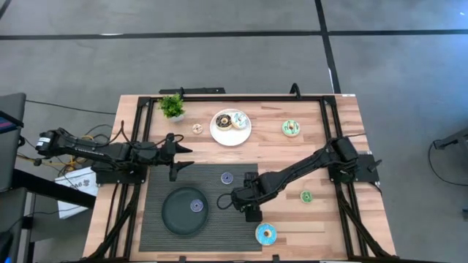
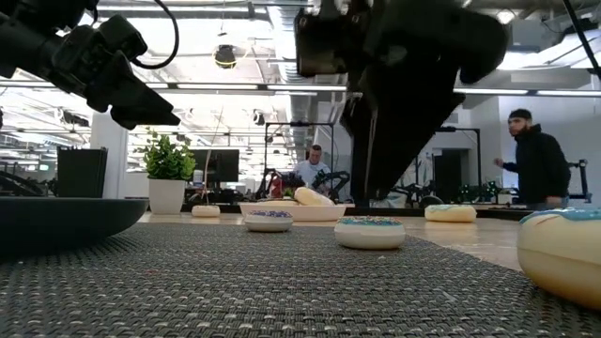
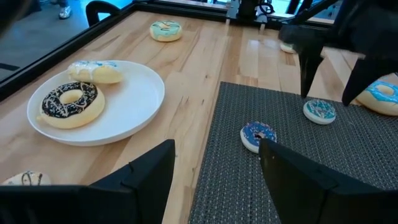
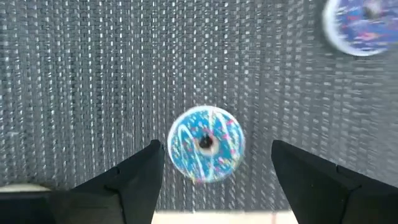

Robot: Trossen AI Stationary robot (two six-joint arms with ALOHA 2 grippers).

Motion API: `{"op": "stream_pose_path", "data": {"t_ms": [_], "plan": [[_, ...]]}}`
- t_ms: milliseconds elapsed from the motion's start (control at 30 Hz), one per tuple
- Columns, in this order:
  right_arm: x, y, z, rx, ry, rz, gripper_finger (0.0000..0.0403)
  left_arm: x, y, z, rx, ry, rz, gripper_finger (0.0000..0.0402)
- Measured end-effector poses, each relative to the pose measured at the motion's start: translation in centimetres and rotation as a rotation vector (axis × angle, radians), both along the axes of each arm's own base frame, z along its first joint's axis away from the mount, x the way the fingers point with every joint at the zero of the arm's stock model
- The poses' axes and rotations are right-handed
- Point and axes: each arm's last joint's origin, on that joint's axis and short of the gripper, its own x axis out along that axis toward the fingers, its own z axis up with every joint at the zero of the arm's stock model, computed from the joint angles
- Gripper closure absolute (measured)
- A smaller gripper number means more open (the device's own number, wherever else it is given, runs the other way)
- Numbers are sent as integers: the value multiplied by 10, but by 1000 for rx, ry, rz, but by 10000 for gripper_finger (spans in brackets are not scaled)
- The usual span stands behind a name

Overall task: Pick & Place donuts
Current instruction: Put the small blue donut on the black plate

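Note:
My right gripper [image 4: 214, 180] is open and hovers just above a coin-sized teal donut [image 4: 205, 144] that lies flat on the dark woven mat [image 1: 219, 219], one finger on each side of it, touching nothing. A small purple donut [image 4: 360, 28] lies on the mat nearby, and another [image 1: 196, 207] sits in the black dish [image 1: 172, 219]. The chocolate donut [image 3: 68, 102] and the white donut [image 3: 94, 70] rest on the white plate [image 3: 137, 106]. The green donut [image 1: 291, 128], small tan donut [image 1: 197, 128], small green donut [image 1: 306, 196] and blue donut [image 1: 265, 234] lie on the table. My left gripper [image 3: 214, 174] waits open at the mat's far left corner.
A small potted plant [image 1: 172, 107] stands at the table's far left. A black frame [image 1: 219, 96] runs along the table's edges. Two people [image 2: 540, 160] are in the room beyond the far edge.

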Motion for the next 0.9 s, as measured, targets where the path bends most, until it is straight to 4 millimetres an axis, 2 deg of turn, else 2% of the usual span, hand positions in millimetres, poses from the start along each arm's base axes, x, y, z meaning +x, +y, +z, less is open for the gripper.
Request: {"op": "stream_pose_path", "data": {"t_ms": [167,600,733,900], "plan": [[4,3,-20,54,48,14,117,0,0,0,0,3,0,176],[5,-2,-18,45,49,14,119,0,0,-1,-2,10,1,176],[6,-2,-18,48,38,14,136,0,0,-1,-2,9,1,176],[6,-1,-18,51,33,15,176,0,0,-1,-5,9,-5,176]]}}
